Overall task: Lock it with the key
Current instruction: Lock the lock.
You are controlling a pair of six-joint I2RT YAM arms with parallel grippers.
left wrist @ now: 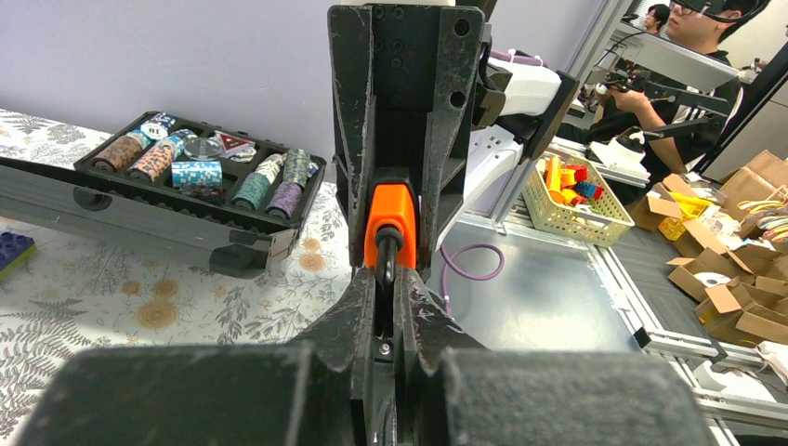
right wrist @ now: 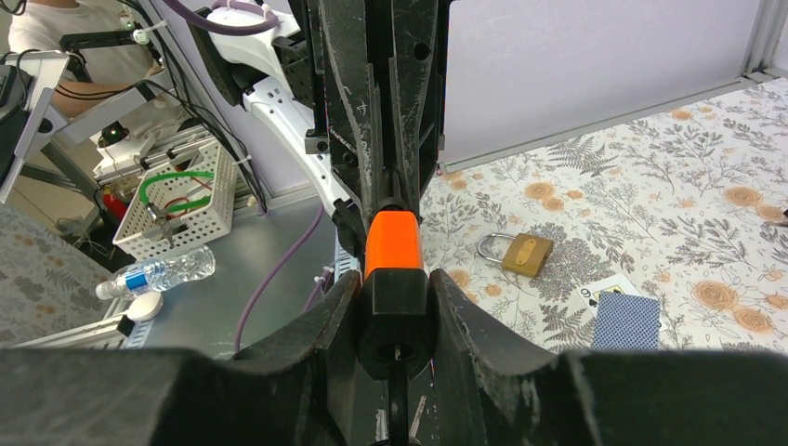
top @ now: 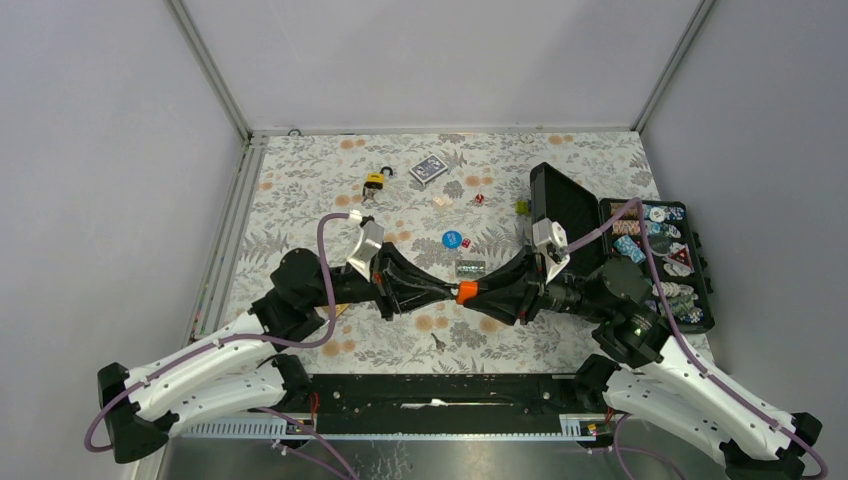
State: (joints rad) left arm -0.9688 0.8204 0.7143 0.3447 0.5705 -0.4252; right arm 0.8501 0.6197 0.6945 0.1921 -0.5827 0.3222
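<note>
- Top view: both arms meet nose to nose over the middle of the table (top: 300, 200), a little toward 6 o'clock.
- Right gripper (right wrist: 395, 279): jaws part-way apart, clamped on the black base of the orange lock (right wrist: 392, 243). The lock is in the air, its orange end facing the other arm.
- Left gripper (left wrist: 384, 283): jaws pinched almost together on a thin dark piece that we take for the key (left wrist: 386, 253). Its tip sits at the orange face. We cannot tell how deep it goes.
- Spare brass padlock (top: 375, 181) lies toward 11 o'clock, well apart. A small loose key (top: 437, 343) lies at 6 o'clock below the grippers. We leave both alone.

Our judgement of the step: seat, then turn.
- Keep the two wrists on one line, so the key goes in straight.
- Push gently until it bottoms.
- Turn the left wrist alone, with the right holding the body fixed.
- Risk: the thin key slipping or twisting in the pinch.
</note>
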